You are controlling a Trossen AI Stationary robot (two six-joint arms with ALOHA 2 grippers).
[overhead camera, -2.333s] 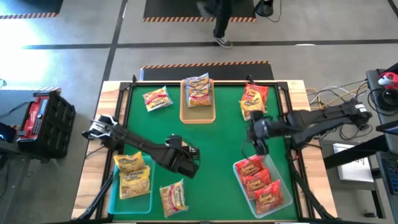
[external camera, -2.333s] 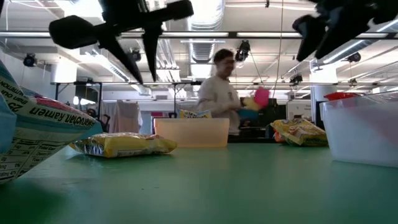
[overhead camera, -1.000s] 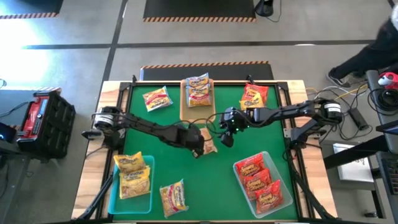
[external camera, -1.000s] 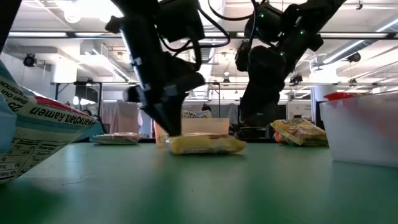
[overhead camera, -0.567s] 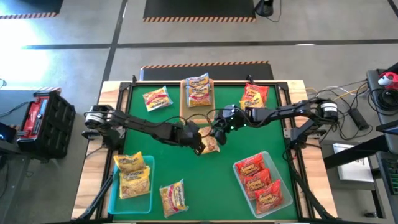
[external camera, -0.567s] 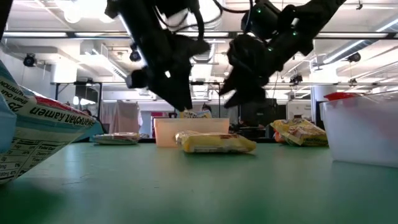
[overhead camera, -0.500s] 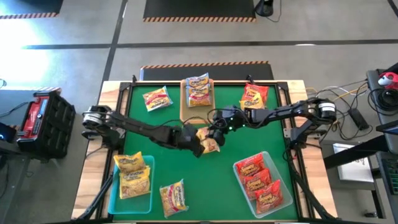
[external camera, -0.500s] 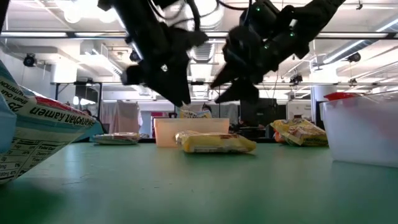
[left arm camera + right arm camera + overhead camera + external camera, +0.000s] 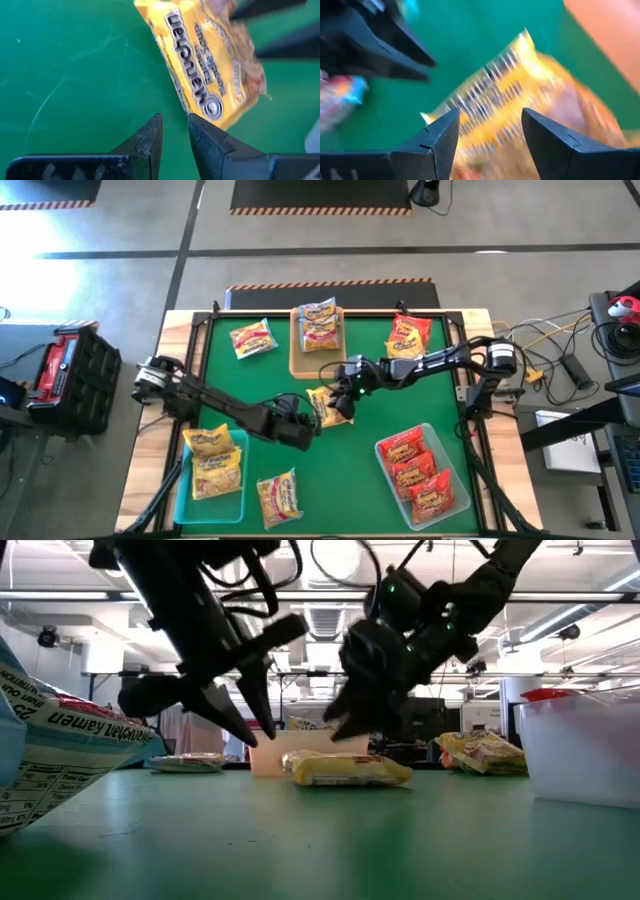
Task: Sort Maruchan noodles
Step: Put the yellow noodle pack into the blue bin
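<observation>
Yellow packet (image 9: 329, 406) flat on green table (image 9: 380, 420), just below tan tray (image 9: 318, 364), unsorted. Right gripper (image 9: 347, 395) over it, jaws apart, nothing clamped. Left gripper (image 9: 305, 427) just beside packet, jaws nearly together, empty.

Sorted so far, by my reading: two in tan tray, two yellow in teal tray (image 9: 208, 502), three red in clear tray (image 9: 448, 465). Still loose: centre packet, yellow one (image 9: 250, 338) left of tan tray, one red and one yellow right of it, one (image 9: 279, 497) beside teal tray. Roughly over halfway.

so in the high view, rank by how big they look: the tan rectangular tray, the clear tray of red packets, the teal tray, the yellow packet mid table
1. Clear tray of red packets and translucent teal tray: look alike, so unranked.
2. Tan rectangular tray.
3. Yellow crinkly noodle packet, partly hidden under the right gripper.
</observation>
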